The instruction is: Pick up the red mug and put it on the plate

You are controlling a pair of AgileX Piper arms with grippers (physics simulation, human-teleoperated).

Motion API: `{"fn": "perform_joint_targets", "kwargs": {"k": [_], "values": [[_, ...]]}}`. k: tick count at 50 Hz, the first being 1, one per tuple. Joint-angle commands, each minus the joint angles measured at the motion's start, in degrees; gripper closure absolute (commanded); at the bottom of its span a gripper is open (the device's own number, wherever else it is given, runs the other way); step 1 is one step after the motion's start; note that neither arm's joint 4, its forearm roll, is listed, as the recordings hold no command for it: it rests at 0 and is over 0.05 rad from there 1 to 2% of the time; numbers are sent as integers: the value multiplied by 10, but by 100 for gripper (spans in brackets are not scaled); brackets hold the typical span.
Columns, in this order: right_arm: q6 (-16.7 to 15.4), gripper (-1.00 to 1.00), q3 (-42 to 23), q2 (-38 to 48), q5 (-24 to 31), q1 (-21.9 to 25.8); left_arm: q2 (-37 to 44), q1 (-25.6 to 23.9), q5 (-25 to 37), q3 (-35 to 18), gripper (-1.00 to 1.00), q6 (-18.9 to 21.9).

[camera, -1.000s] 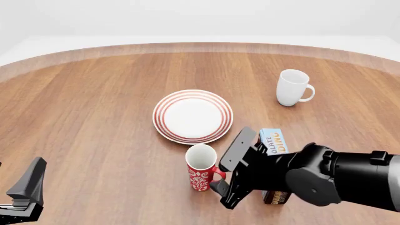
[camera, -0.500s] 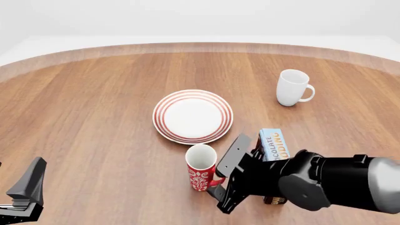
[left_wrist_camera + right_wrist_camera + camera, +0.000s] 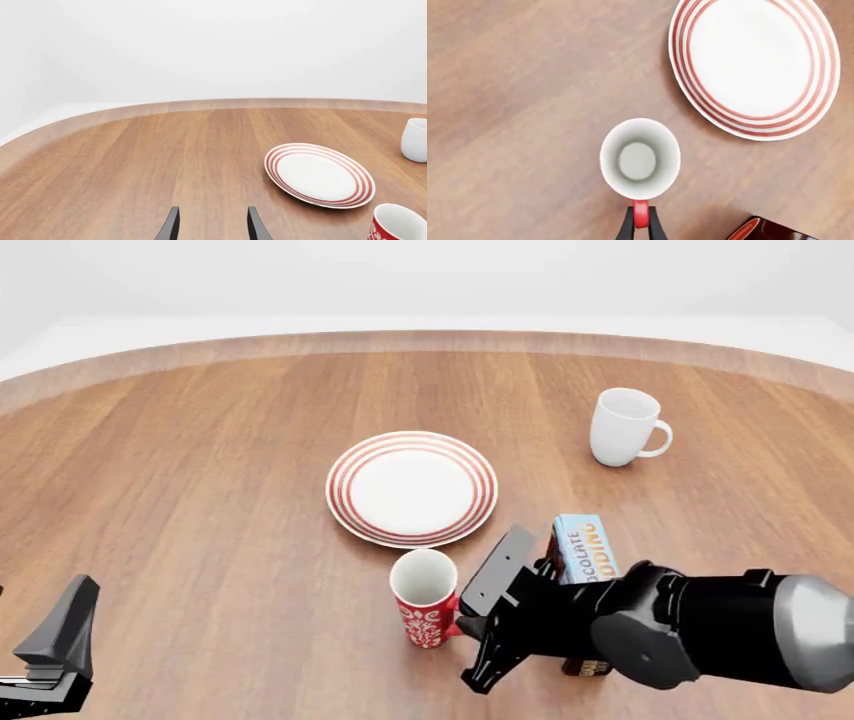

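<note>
Both right gripper [image 3: 640, 226] fingers have now closed onto the red mug [image 3: 426, 596] handle.

The red mug [image 3: 426, 598] stands upright on the tabletop [image 3: 200, 490], tall, red outside with a white ornamental pattern low on its wall, white inside and empty. Its red loop handle [image 3: 640, 214] points away from the plate and sits pinched between two dark fingers [image 3: 626, 227]. The plate [image 3: 411, 488] lies flat just beyond the mug, near but apart from it: round, white, with concentric red rings around its rim, much wider than the mug, and bare.
</note>
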Motion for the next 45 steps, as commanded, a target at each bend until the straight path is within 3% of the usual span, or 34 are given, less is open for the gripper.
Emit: {"fn": "perform_joint_targets", "kwargs": {"k": [1,16,45], "values": [[-6,100,0,2,2,1,0,0,0,0,-100,0],[-11,100,8,-14,0,3,0,0,0,0,-100,0],[-50,100,-61,-142,126,-24,0,0,0,0,-100,0]]}}
